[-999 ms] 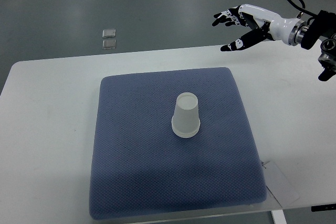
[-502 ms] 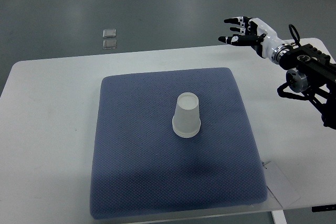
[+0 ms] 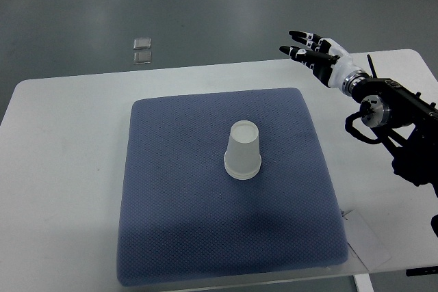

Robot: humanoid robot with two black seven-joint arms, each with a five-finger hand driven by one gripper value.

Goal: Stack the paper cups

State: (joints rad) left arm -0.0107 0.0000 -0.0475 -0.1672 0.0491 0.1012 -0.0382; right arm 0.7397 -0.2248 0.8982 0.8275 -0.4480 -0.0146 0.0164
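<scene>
A white paper cup stack (image 3: 243,151) stands upside down near the middle of the blue mat (image 3: 178,223). My right hand (image 3: 309,50) is over the table's far edge, up and to the right of the mat's far right corner. Its fingers are stretched out flat and hold nothing. The black forearm (image 3: 393,117) runs down toward the right edge. It is well clear of the cups. My left arm does not show.
The mat lies on a white table (image 3: 61,169). A white paper tag (image 3: 366,241) lies off the mat's near right corner. Two small clear squares (image 3: 142,50) sit on the grey floor beyond the table.
My right arm has swung in from the far right and lowered, with the forearm now over the table's right side. The hand stayed spread. The cups have not moved.
</scene>
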